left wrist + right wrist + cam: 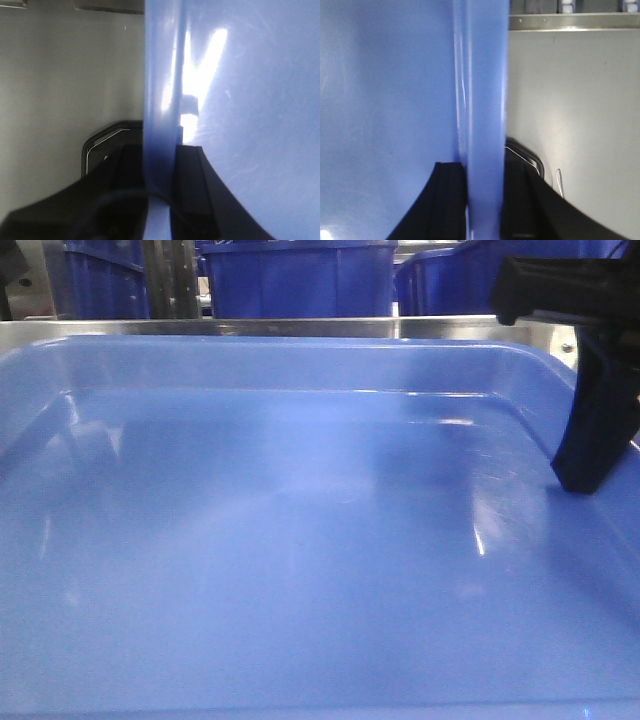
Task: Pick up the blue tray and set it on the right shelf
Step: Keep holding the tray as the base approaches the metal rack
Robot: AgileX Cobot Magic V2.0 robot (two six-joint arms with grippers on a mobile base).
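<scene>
Grasp stage judged complete: left gripper (161, 161) and right gripper (482, 172) each clamp an opposite rim of the blue tray (300, 540), which is carried level just before the right shelf (300, 328) rail, with set-down and release not yet done.

The blue tray (300, 540), a large, shallow, rectangular piece of glossy light periwinkle-blue plastic with rounded corners, lies level and fills the front view, its floor streaked with glare. Its left rim (160, 100) is clamped between the black jaws of the left gripper (161, 155). The right rim (482, 100) is clamped likewise by the right gripper (482, 172). The right shelf (300, 328), a brushed-steel rail bearing a screw, runs just behind the tray's far rim. Whether they touch cannot be judged.
</scene>
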